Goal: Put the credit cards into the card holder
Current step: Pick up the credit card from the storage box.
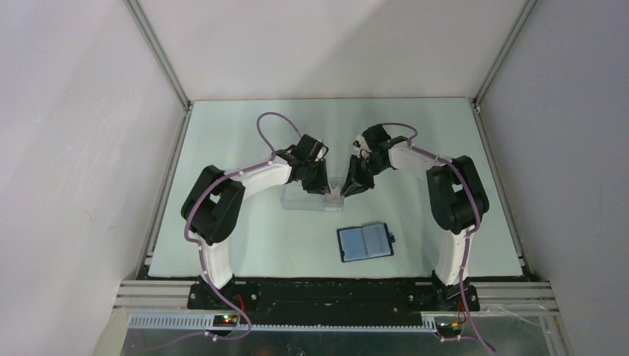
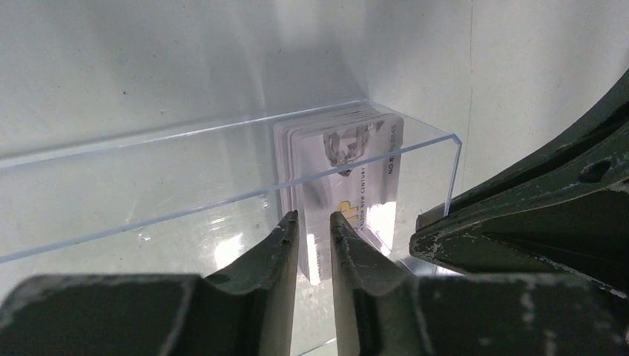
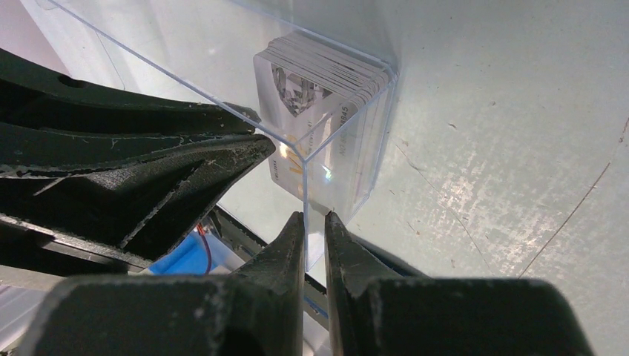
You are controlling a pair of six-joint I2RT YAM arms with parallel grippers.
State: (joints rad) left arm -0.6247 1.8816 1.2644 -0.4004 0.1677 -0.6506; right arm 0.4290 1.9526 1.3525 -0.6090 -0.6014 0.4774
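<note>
The credit cards [image 2: 348, 170] stand on edge as a pale stack at the right end of a clear plastic box [image 1: 300, 202]. Seen from the right wrist, the stack [image 3: 319, 96] leans against the box's end wall. My left gripper [image 2: 314, 215] reaches down into the box. Its jaws stand a narrow gap apart over the front cards' edge, with a slit still showing beside them. My right gripper [image 3: 315, 215] is shut on the box's end wall. The card holder [image 1: 366, 242] lies open, blue faces up, nearer the arms.
From above, both grippers [image 1: 320, 189] [image 1: 350, 187] crowd the box's right end, almost touching each other. The box's long wall [image 2: 222, 133] runs left from the cards. Grey side walls enclose the pale table [image 1: 245, 148].
</note>
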